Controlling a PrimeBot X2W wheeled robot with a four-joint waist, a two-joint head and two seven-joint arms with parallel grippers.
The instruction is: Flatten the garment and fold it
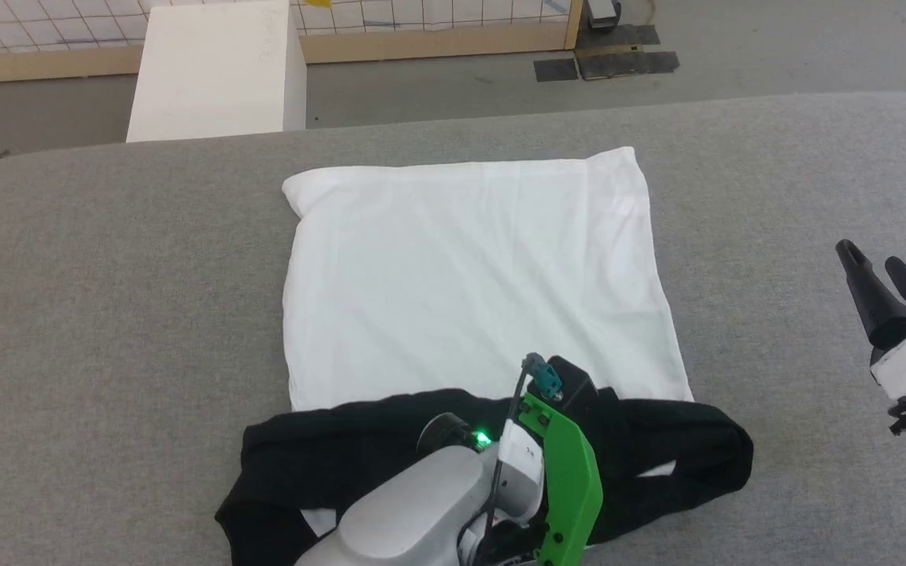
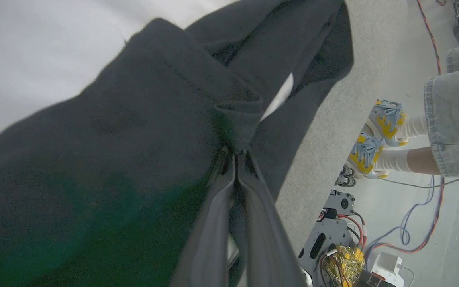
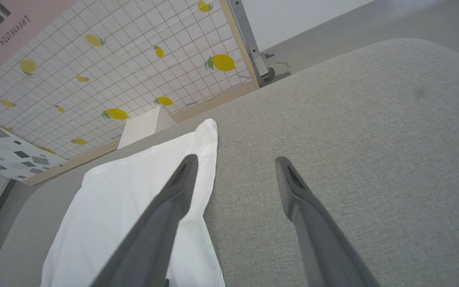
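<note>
While the garment (image 1: 469, 275), a soft white-bodied shirt with black sleeves, is spread at the middle of the grey woven-cloth table (image 1: 107, 275), broad grey margins are seen to its left and right, and a narrower strip along the table's far edge. The white body is laid out as a nearly square panel, smooth but for faint creases, with two rounded corners at its far edge. The black sleeves are gathered into a crumpled band across the near edge of that panel, closest to the robot.

The left gripper (image 2: 235, 159) is closed on this black band. Its two dark fingers are pressed together, with a small ridge of black fabric pinched at their tips. The right gripper (image 1: 870, 255) is held over bare table, well apart from the garment's right edge, with its fingers spread and nothing between them.

Beyond the table's rounded far edge, a plain white rectangular block (image 1: 217, 71) is seen on the grey floor (image 1: 736, 47). Behind it stands a white grid-patterned wall panel printed with yellow lemons (image 3: 114, 79). Beside the table, a person's blue-and-yellow shoes (image 2: 367, 153) and loose red and blue cables (image 2: 412, 239) are seen on the floor.
</note>
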